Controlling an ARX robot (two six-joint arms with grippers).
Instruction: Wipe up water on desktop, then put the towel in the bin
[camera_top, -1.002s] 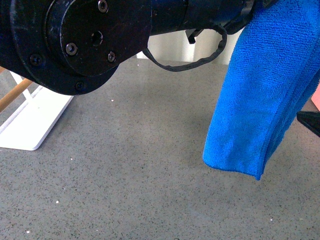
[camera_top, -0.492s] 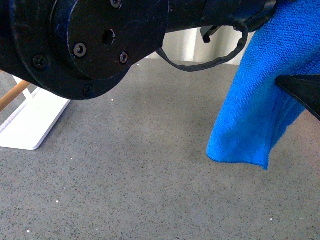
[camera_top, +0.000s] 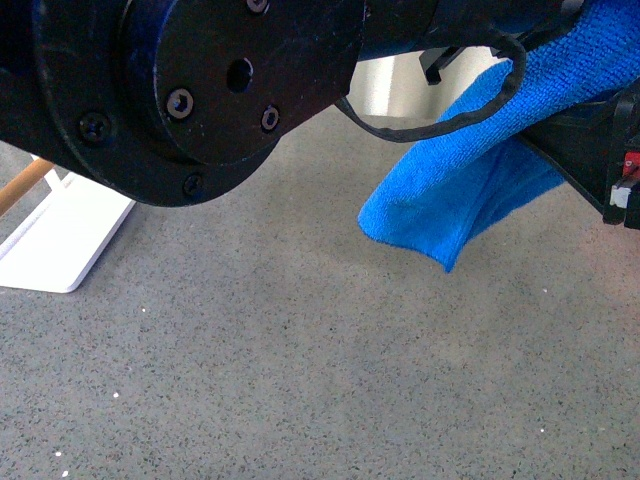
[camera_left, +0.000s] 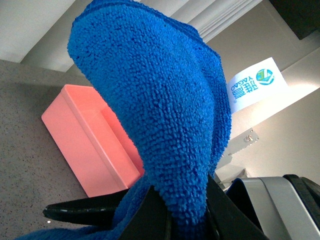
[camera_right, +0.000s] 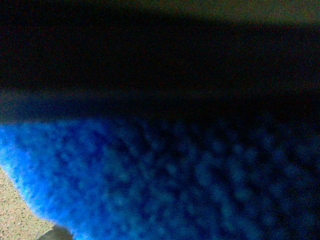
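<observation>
My left gripper (camera_left: 177, 212) is shut on the bright blue fluffy towel (camera_left: 160, 100), which bulges up out of its jaws. In the front view the towel (camera_top: 450, 190) hangs slanted at the upper right, above the dark grey speckled desktop (camera_top: 300, 350), its lower corner clear of the surface. The black body of my right gripper (camera_top: 590, 150) sits against the towel at the right edge, open. The towel (camera_right: 150, 180) fills the right wrist view, blurred and dark. The salmon-pink bin (camera_left: 80, 135) stands on the desktop (camera_left: 25, 150) beyond the towel and looks empty where visible.
My left arm's large black joint (camera_top: 200, 90) fills the top left of the front view. A white flat rack base (camera_top: 60, 240) with a wooden rod (camera_top: 20, 185) stands at the left. A black finger (camera_left: 85, 210) lies below the bin in the left wrist view.
The towel's hanging end has swung up and to the left, off vertical. My right gripper has come in from the right against the towel. The left arm has shifted right.
</observation>
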